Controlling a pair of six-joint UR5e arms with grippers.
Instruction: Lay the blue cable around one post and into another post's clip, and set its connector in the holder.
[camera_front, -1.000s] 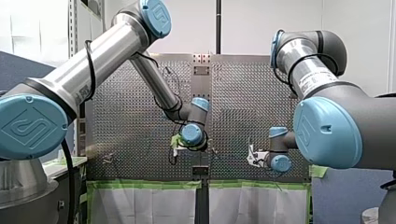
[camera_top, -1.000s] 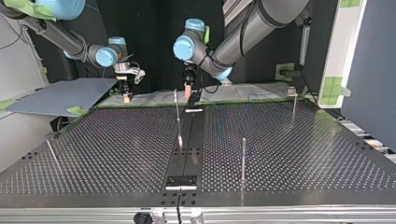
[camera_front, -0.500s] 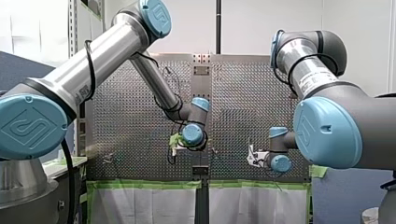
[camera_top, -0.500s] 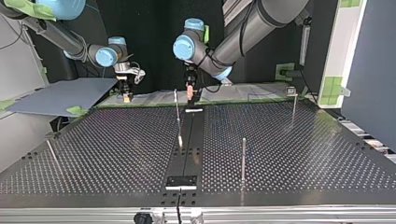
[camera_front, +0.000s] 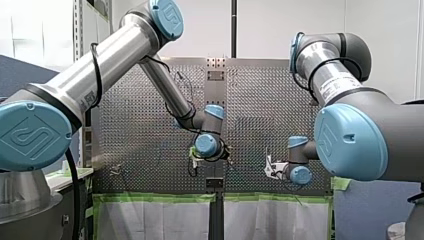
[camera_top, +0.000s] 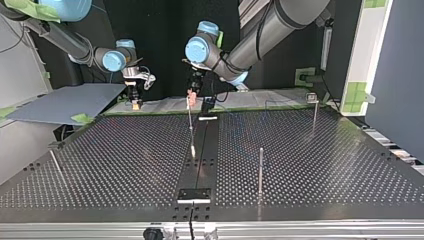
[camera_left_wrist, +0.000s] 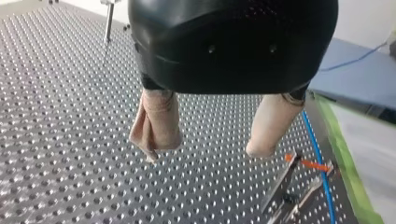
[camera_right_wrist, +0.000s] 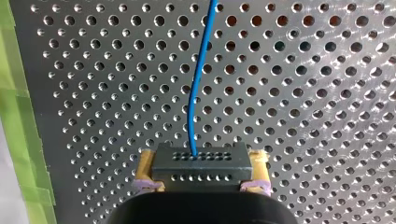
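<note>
In the right wrist view my right gripper (camera_right_wrist: 201, 185) is shut on a black connector (camera_right_wrist: 201, 161), with yellow pads (camera_right_wrist: 145, 173) against its two ends. The blue cable (camera_right_wrist: 198, 84) leaves the connector's face and runs ahead over the perforated plate. My left gripper (camera_left_wrist: 204, 151) hangs open over the plate, its beige fingers (camera_left_wrist: 156, 123) apart with nothing between them. Beside it the blue cable (camera_left_wrist: 319, 156) lies next to a thin post with an orange clip (camera_left_wrist: 306, 163). In the top view my left gripper (camera_top: 191, 93) hovers by the middle post (camera_top: 190, 125), and my right gripper (camera_top: 135, 101) stands at the plate's far left edge.
More thin posts stand on the plate (camera_top: 260, 170) (camera_top: 315, 114) (camera_top: 55, 166). A black block (camera_top: 194, 194) sits at the near end of the dark centre strip, another (camera_top: 207, 107) at the far end. Green tape (camera_right_wrist: 18, 140) borders the plate's edge.
My left wrist has turned and its gripper has shifted towards the top view's left, from over the centre strip to beside the middle post. My right arm has stayed still.
</note>
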